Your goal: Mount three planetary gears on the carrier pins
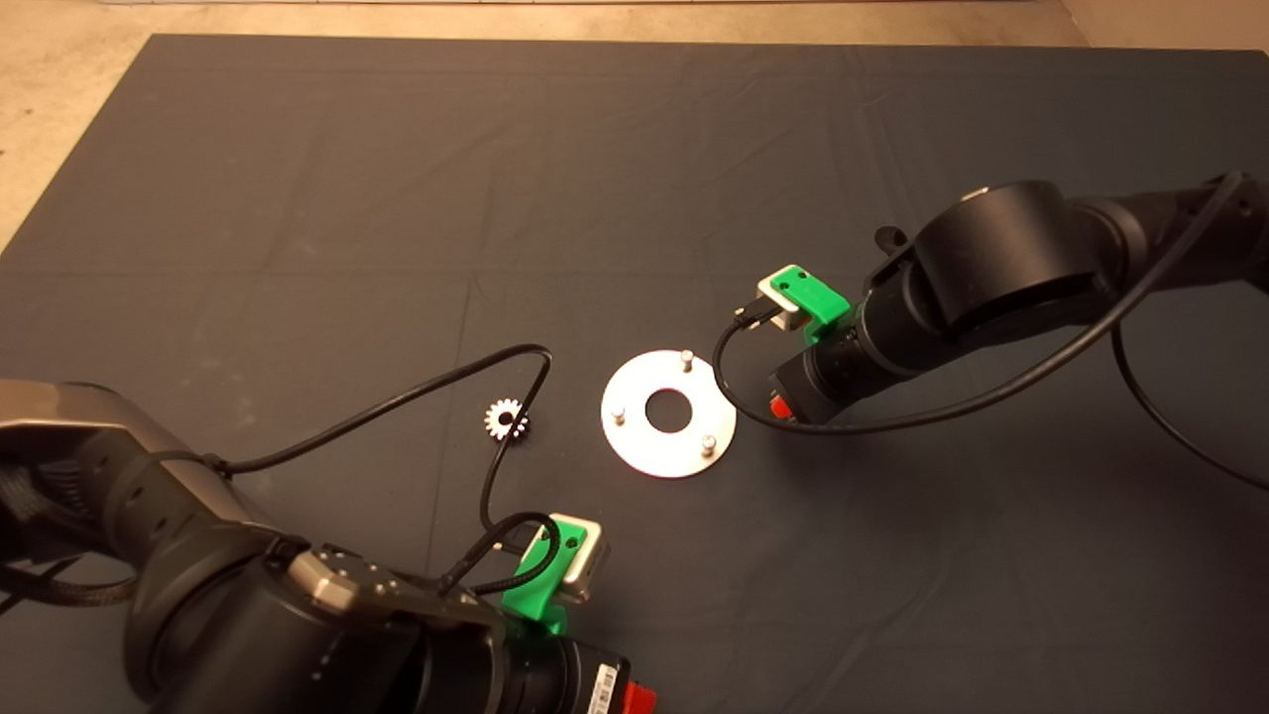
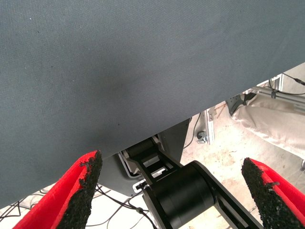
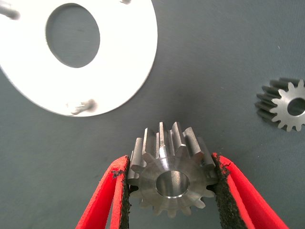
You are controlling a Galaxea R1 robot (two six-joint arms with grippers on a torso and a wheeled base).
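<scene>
Disc (image 1: 634, 441) lies flat on the mat (image 1: 634, 178); its three pins (image 1: 686, 358) stand bare, no gear seated. Right gripper (image 3: 171, 191) is just beside the disc, fingers (image 3: 116, 195) clamped on a gear (image 3: 171, 179) by its teeth, bore facing the wrist camera. A second gear (image 1: 507, 419) rests on the mat near the disc, on the side opposite that gripper. Left gripper (image 2: 171, 191) sits well apart from the disc at the mat's near edge, fingers spread, holding nothing. A label on the left arm is unreadable.
</scene>
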